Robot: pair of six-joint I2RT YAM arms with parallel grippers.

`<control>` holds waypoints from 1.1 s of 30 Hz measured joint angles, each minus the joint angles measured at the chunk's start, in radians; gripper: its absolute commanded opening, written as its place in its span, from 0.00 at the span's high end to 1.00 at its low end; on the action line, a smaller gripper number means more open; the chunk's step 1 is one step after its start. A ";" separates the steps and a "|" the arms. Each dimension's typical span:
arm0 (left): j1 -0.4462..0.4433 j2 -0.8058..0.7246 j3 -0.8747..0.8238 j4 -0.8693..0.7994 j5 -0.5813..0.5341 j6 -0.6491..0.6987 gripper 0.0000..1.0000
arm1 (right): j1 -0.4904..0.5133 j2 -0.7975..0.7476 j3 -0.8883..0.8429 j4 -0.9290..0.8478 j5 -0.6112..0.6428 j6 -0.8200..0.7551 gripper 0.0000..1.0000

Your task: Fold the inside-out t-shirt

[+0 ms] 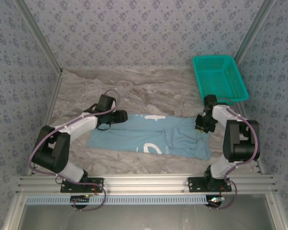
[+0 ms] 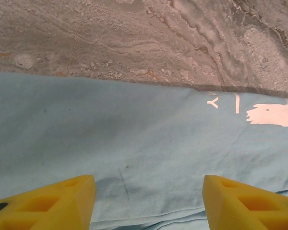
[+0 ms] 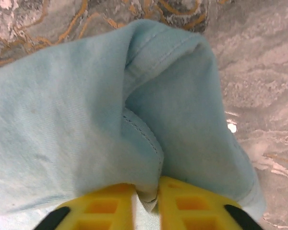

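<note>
We judge the t-shirt [image 1: 149,136] half folded: right pincer [image 3: 146,191] pinches its cloth, left pincer [image 2: 149,199] gapes above it.

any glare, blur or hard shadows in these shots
Top external: even light, only a soft shadow on the t-shirt under the left pincer. Left wrist: cloth sharp, yellow fingertips slightly soft. Right wrist: one small glare spot on the table, deep folds shaded.

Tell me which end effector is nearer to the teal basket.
Right. The right end effector sits just on the near side of the basket, pinching the t-shirt; the left end effector is over the shirt's opposite end.
</note>
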 measured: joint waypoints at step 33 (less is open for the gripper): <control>0.110 0.077 0.002 -0.022 -0.002 0.005 0.33 | 0.132 -0.167 -0.021 -0.008 0.053 0.019 0.47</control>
